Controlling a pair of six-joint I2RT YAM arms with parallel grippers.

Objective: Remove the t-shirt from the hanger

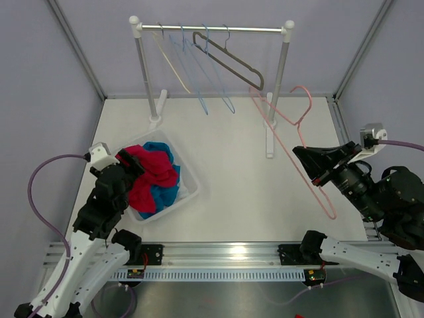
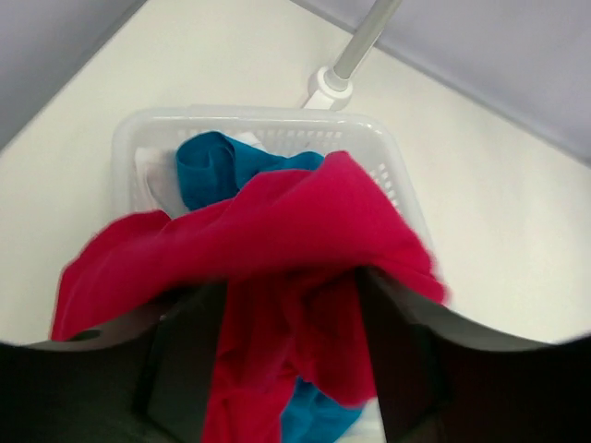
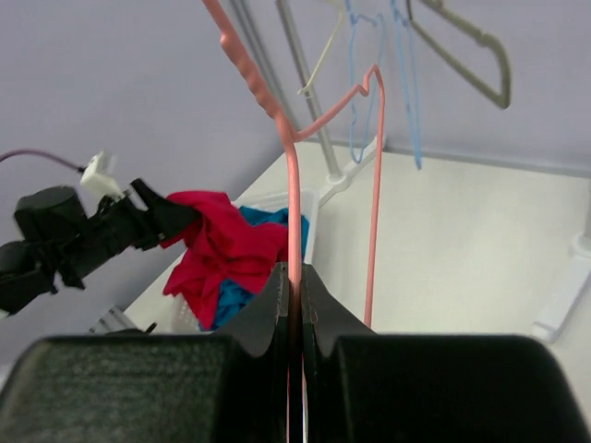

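I see the table (image 1: 238,172) with the rack (image 1: 212,29) at the back, four hangers (image 1: 199,66) on its rail. The basket (image 1: 193,183) by the left arm holds the red shirt (image 1: 154,175), heaped on blue cloth (image 1: 165,195). Pink hanger (image 1: 291,142) is bare, off the rail and tilted, with the right gripper (image 3: 294,277) clamped on its wire. Left gripper (image 2: 284,291) is over the basket, fingers spread, shirt loose between them.

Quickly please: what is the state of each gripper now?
Left gripper: open, with the red shirt between the jaws.
Right gripper: closed on the pink hanger.
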